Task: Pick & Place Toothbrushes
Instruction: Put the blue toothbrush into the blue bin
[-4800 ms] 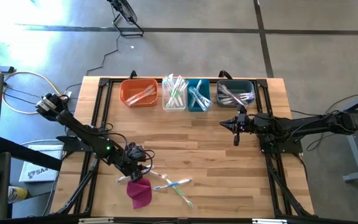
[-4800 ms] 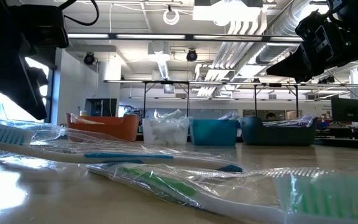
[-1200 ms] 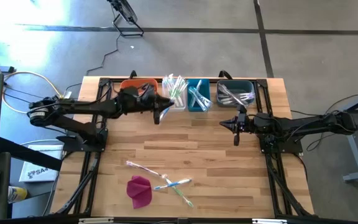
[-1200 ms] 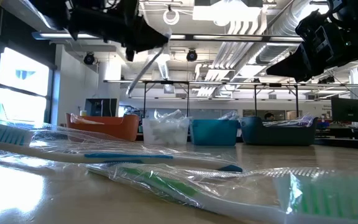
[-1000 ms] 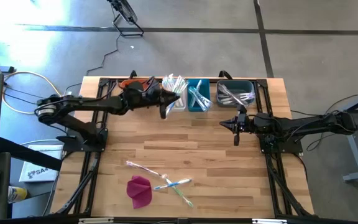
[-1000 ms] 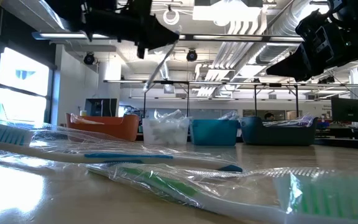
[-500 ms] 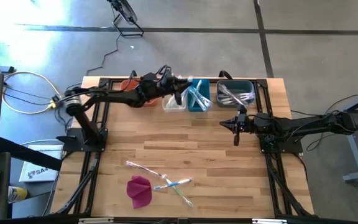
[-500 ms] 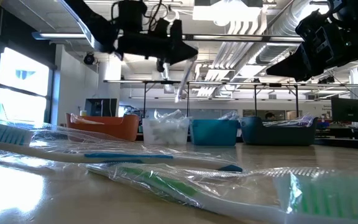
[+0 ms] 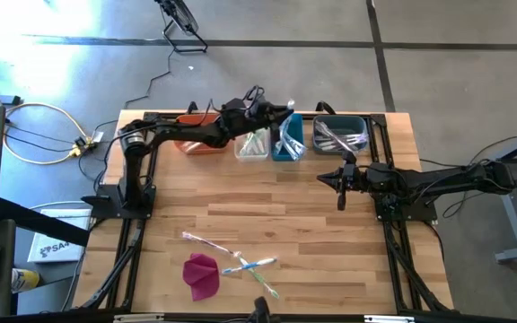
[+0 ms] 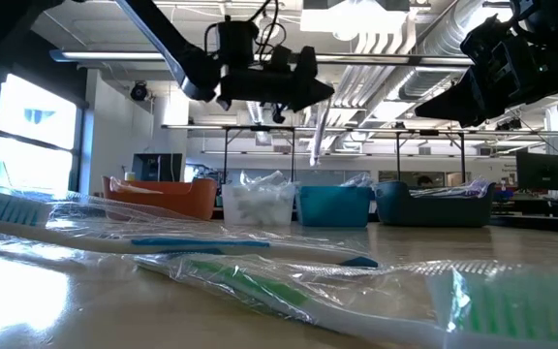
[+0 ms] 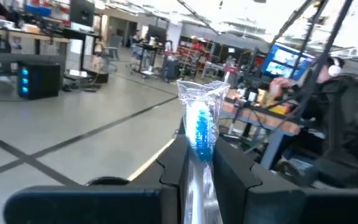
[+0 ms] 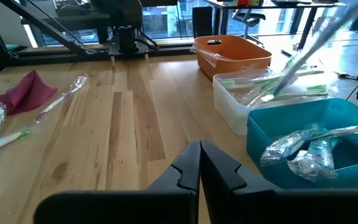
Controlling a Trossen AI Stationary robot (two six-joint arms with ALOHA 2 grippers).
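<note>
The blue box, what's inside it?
The blue box holds wrapped toothbrushes with blue handles, in crinkly clear plastic. Its own wall hides the bottom, so how many lie there cannot be counted.

The left gripper point(image 9: 278, 117) reaches far across the table's back edge, fingers pinched narrow. The right gripper point(image 9: 341, 190) hovers mid-table, fingers closed.

Around your wooden table point(image 9: 312, 211): grey concrete floor point(image 9: 438, 63) crossed by dark seams, with a cable point(image 9: 25, 117) lying at the left. Across the table you see white ceiling ducts point(image 10: 395, 29), a bright window point(image 10: 22, 136), and distant desks with a blue monitor point(image 11: 288, 59).
</note>
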